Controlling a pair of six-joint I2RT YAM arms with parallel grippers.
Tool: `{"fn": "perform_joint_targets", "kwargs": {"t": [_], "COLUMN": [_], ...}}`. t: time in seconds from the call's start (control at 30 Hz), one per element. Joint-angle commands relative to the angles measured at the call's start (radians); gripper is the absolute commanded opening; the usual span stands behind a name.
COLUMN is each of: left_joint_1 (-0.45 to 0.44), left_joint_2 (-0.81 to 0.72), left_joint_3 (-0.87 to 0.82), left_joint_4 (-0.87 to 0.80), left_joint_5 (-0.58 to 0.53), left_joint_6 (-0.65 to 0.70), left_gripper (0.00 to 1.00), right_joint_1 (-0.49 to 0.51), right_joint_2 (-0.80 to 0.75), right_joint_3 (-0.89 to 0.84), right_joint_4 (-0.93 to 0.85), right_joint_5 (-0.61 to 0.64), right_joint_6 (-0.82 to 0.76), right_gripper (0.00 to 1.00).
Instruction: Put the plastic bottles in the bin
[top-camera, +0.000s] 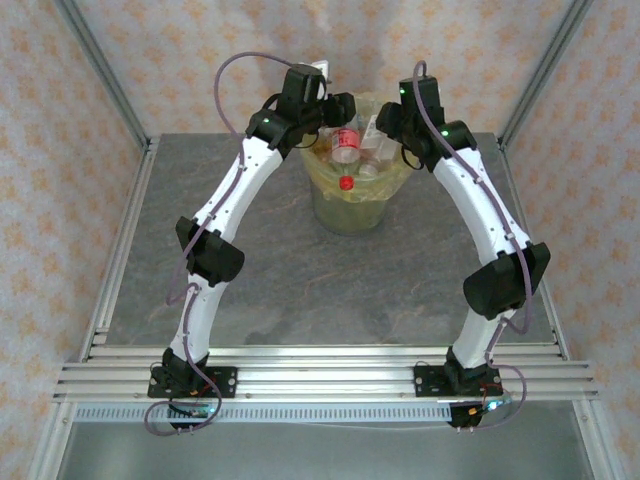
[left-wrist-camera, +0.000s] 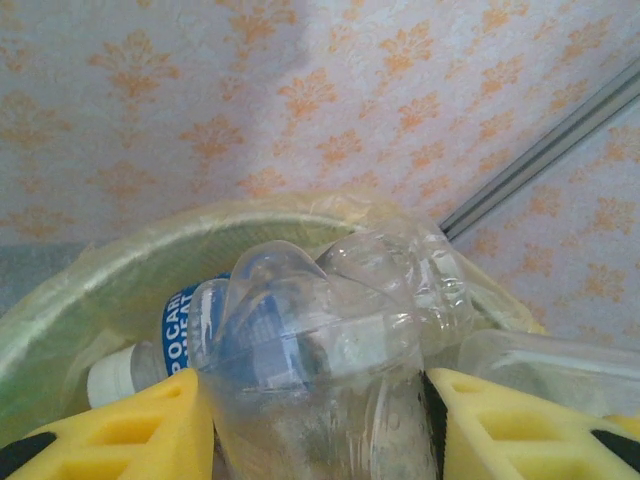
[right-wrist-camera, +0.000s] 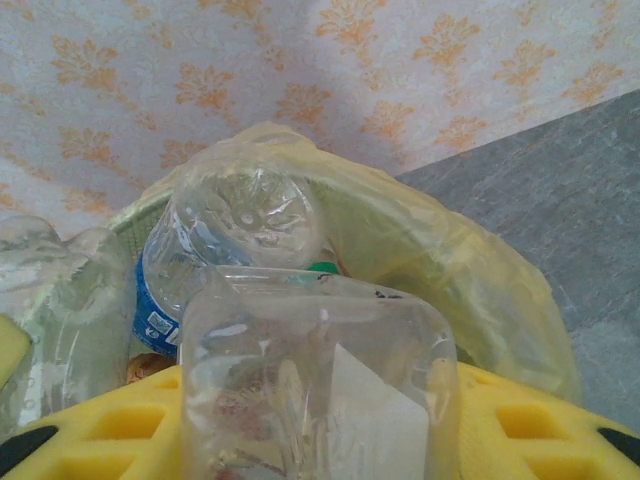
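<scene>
The grey bench (top-camera: 250, 290) carries the round pale bin (top-camera: 350, 215) with its yellowish bag, at the far middle. Bottles lie heaped inside the bin, among them a blue-labelled bottle (left-wrist-camera: 180, 330) on its side, white cap toward the bin's near-left rim. Over the bin's left rim, the left hand (left-wrist-camera: 320, 420) grips a clear bottle (left-wrist-camera: 310, 340), base pointing away from the wrist. Over the bin's right rim, the right hand (right-wrist-camera: 320, 420) grips a square clear bottle (right-wrist-camera: 310, 370) lengthwise, base outward.
</scene>
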Motion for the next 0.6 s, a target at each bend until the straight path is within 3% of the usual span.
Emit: {"fn": "perform_joint_targets", "kwargs": {"t": [0.0, 0.27, 0.57], "left_joint_1": [0.006, 0.012, 0.022], "left_joint_2": [-0.022, 0.038, 0.078], "left_joint_3": [0.028, 0.057, 0.066], "left_joint_4": [0.063, 0.048, -0.059], "left_joint_5": [-0.023, -0.057, -0.097], "left_joint_6": [0.089, 0.086, -0.041], "left_gripper": [0.47, 0.45, 0.46], "right_joint_1": [-0.007, -0.006, -0.006], "right_joint_2": [-0.022, -0.026, -0.03], "right_joint_3": [-0.033, -0.085, -0.03], "right_joint_4": [-0.04, -0.044, -0.096], "right_joint_5": [0.018, 0.055, 0.108], "right_joint_6": [-0.001, -0.002, -0.049], "right_gripper": [0.48, 0.49, 0.62]}}
